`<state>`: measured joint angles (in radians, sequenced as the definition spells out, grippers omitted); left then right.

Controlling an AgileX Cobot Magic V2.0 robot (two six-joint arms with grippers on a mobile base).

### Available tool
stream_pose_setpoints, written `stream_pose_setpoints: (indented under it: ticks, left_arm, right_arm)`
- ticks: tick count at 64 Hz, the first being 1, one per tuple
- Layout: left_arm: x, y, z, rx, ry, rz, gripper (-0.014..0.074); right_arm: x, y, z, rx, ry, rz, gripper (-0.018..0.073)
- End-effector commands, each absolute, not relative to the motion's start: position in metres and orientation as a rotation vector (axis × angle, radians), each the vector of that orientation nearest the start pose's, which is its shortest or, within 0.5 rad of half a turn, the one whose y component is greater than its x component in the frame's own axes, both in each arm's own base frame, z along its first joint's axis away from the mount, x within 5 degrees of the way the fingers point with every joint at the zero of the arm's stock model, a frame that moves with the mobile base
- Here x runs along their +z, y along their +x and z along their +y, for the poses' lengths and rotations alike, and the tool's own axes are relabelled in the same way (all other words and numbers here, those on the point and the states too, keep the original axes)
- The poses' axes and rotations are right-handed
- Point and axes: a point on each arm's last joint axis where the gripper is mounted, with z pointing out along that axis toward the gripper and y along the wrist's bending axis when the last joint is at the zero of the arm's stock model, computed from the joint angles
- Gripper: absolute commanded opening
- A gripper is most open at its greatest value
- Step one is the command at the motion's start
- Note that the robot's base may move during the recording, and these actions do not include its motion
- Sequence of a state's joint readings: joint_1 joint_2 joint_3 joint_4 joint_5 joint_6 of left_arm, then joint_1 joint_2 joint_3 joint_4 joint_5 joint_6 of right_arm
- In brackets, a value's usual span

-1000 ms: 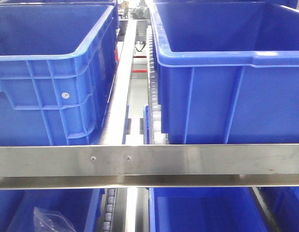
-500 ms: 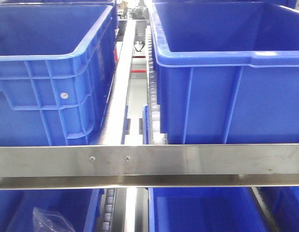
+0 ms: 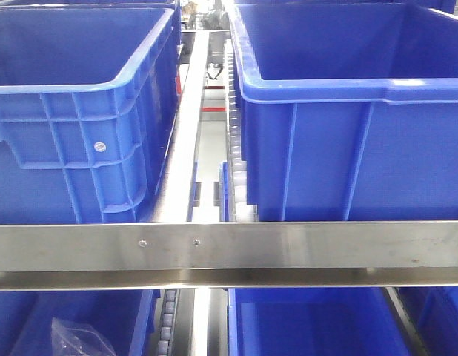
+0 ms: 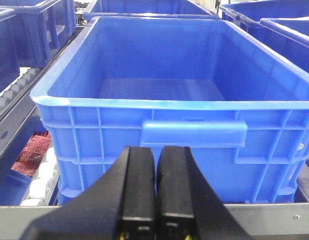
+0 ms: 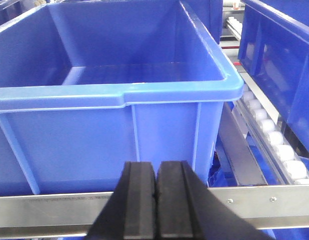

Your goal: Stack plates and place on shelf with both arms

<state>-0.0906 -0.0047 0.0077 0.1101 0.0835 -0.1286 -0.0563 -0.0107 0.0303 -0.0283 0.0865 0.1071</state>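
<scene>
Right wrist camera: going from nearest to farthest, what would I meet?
The closed black end effector → the shelf's steel front rail → the front wall of a big blue crate → the crate's open inside, with nothing visible in it.

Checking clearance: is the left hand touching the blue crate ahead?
Cannot tell. The left wrist view shows the shut left hand overlapping the blue crate, but depth between them is unclear.

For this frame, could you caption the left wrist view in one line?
Left claw shut and empty, facing an empty blue crate behind the shelf's steel rail; no plates in view.
</scene>
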Motion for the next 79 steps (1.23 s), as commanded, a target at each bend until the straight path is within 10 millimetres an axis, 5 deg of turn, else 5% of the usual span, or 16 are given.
stream_pose_setpoints:
  ticks: [1, 79]
  left_arm:
    - [0.2105, 0.0542, -0.0049, -0.090, 0.052, 1.475, 0.0087]
    - [0.2105, 0.0542, -0.0049, -0.090, 0.052, 1.475, 0.0087]
  right_arm:
    - [0.2050, 0.0551, -0.0032, 0.009, 0.094, 1.481, 0.0024]
    - [0.2050, 0.0551, -0.0032, 0.009, 0.094, 1.481, 0.0024]
